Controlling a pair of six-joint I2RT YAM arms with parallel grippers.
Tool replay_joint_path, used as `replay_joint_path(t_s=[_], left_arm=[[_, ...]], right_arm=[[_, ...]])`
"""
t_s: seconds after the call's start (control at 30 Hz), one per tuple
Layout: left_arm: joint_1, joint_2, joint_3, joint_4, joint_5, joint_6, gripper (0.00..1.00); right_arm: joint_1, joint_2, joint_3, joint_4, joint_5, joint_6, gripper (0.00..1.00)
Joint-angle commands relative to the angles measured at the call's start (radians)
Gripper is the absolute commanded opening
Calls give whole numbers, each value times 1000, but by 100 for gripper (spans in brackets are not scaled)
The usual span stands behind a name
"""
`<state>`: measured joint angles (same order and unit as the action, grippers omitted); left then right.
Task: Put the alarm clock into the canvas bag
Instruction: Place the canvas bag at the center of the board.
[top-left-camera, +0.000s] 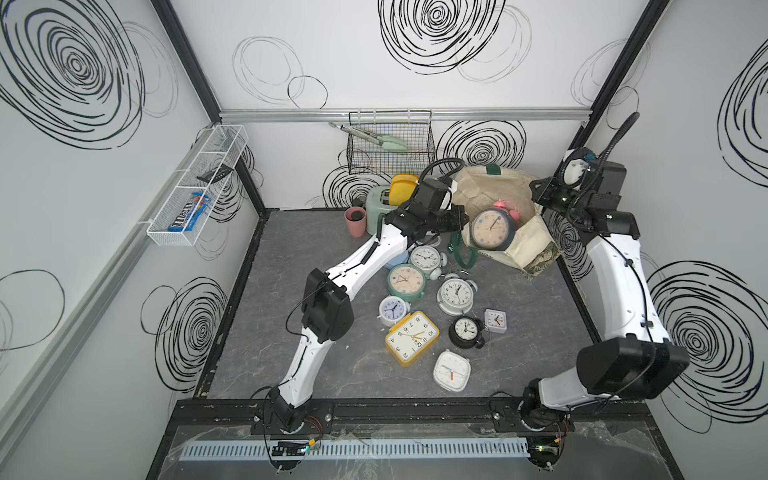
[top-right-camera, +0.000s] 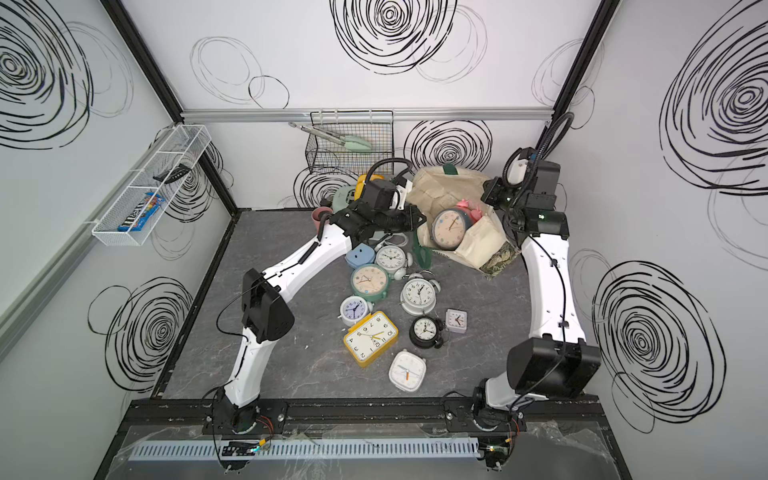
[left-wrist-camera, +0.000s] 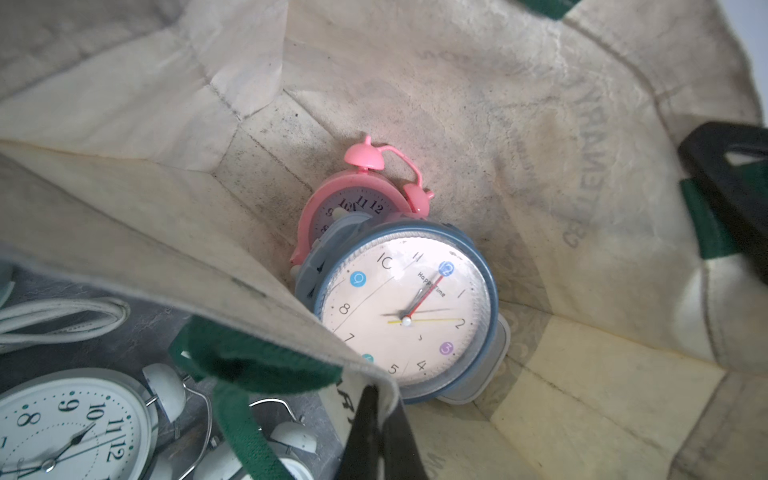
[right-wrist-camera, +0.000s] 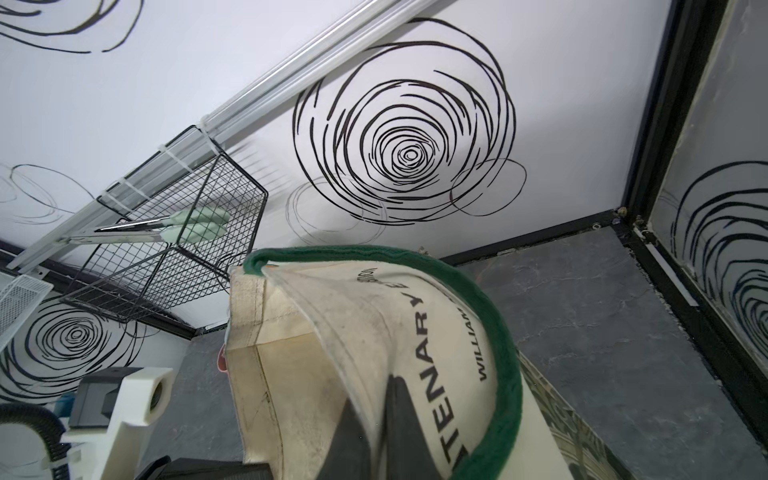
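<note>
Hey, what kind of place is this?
Likely a robot test cell, not a home: left arm and right arm mounted on a front rail, scribble-printed panel walls, alarm clocks beside a canvas bag.

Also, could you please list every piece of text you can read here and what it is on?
"Happy Time": dial of the blue alarm clock.
"TENARY", "WILLIAM": canvas bag; the rest is folded away.
"m&m's": candy pack.
Hour numerals: yellow alarm clock and the other dials.
Other dial print: too small to read.
</note>
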<state>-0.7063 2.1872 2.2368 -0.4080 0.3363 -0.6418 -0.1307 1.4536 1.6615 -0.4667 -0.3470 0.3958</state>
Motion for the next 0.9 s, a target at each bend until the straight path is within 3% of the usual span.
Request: replay_joint_path(t_s=[0.0, 0.27, 0.53, 0.73, 0.87], left_arm=[[-31, -160, -20, 10, 25, 96, 0], [-25, -429, -265, -161, -77, 254, 0], [57, -707, -526, -226, -138, 255, 0], [257, -889, -701, -279, -125, 256, 0], [399, -930, -770, -295, -128, 284, 0]], right_arm=[[49, -155, -17, 77, -5, -10, 0], [239, -330, -105, -9, 75, -65, 0], [521, -406, -199, -29, 133, -60, 0], [826, -370, -313, 99, 277, -27, 0], [946, -292, -386, 275, 294, 12, 0]])
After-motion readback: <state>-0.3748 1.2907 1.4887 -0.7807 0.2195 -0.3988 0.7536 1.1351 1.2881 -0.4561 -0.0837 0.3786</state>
